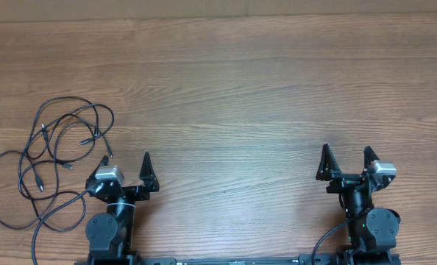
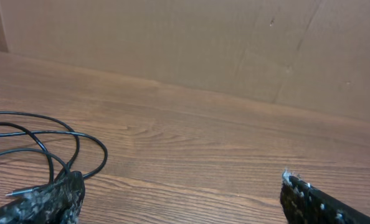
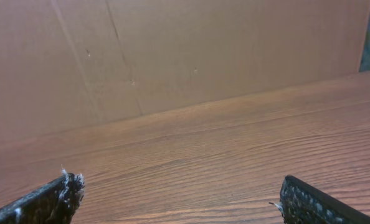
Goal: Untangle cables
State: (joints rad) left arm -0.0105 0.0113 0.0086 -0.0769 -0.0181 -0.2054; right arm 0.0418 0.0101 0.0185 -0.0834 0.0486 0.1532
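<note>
Now: one tangle of cables [image 1: 59,160]; left gripper [image 1: 126,156], right gripper [image 1: 346,147], both jaws apart.

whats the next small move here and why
Probably move the left gripper leftward and lower it onto the cables. It is open and empty, and the tangle lies right beside it, far from the right gripper, which is also open.

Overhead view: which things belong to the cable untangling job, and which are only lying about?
Belong to the job:
- the cables, a loose tangle at the left of the table
- the left gripper beside them, jaws open
- the right gripper, jaws open, far from them

Only there:
- the wooden table
- the cardboard wall behind it
</note>
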